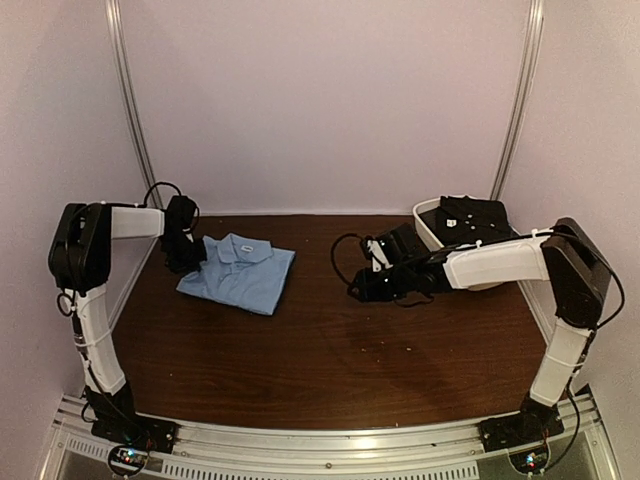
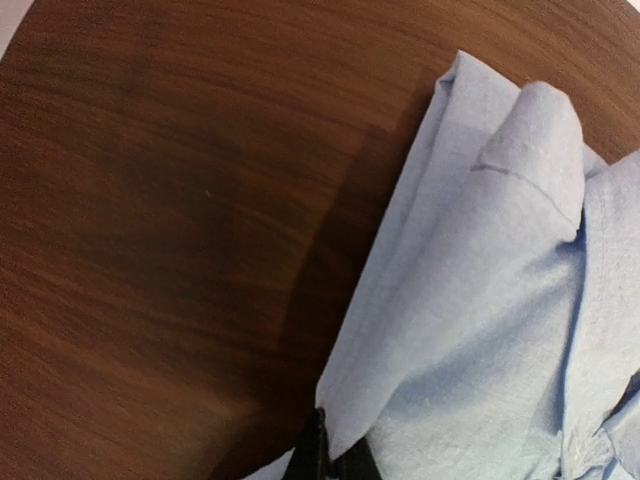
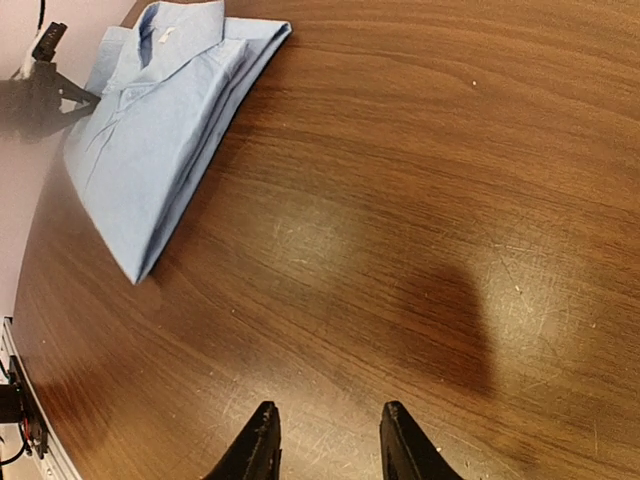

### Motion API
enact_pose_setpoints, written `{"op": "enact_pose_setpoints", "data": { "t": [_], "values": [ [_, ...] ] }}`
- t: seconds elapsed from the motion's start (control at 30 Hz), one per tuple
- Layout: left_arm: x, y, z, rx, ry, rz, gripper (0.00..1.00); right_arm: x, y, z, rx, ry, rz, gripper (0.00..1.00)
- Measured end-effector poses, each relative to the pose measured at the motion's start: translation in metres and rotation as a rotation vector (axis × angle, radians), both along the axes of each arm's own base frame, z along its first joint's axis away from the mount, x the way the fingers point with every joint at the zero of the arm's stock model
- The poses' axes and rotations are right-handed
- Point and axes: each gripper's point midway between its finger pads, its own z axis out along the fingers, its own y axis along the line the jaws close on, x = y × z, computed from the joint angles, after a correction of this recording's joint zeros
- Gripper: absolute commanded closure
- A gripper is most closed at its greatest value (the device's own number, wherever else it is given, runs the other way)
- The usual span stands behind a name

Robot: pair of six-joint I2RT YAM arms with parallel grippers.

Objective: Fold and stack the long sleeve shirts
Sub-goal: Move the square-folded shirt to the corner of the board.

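Looking down from above and behind, two arms rise from the near edge of a dark wooden table, the left arm on the left.

Nearest the middle, the right gripper hovers low over bare wood. Its two black fingers stand apart with nothing between them, and they point leftward across the table.

Farther left lies the light blue shirt, folded into a neat rectangle and flat on the table. Its collar is at the far end and its folded lower edge is at the nearer end, so its length runs roughly near to far with a slight tilt. From the right gripper it lies off to the left, well apart.

At the shirt's left edge sits the left gripper. In the left wrist view its dark fingertips are drawn together, with a fold of blue cloth pinched at them. This arm is plainly the nearer one and already touches the shirt, so any move to lift or shift it probably falls to the left side.

At the far right stands a white tub holding dark garments; whether they are shirts is too unclear to say.
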Motion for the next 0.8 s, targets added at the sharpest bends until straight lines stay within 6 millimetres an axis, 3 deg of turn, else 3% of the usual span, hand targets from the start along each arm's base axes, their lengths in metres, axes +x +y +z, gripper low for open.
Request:
{"op": "enact_pose_setpoints", "data": {
  "t": [0.2, 0.37, 0.53, 0.63, 0.8],
  "values": [
    [0.036, 0.051, 0.004, 0.064, -0.020, 0.086, 1.00, -0.007, -0.009, 0.021, 0.014, -0.031, -0.007, 0.64],
    [0.069, 0.098, 0.018, 0.111, -0.063, 0.140, 1.00, -0.014, -0.017, 0.025, 0.008, -0.029, -0.011, 0.64],
    [0.085, 0.138, 0.021, 0.151, -0.074, 0.185, 1.00, -0.020, -0.024, 0.028, -0.001, -0.029, -0.018, 0.64],
    [0.087, 0.152, 0.018, 0.159, -0.067, 0.203, 1.00, -0.022, -0.027, 0.030, -0.006, -0.029, -0.023, 0.64],
    [0.087, 0.159, 0.013, 0.167, -0.046, 0.197, 1.00, -0.023, -0.030, 0.032, -0.011, -0.030, -0.031, 0.64]
  ]
}}
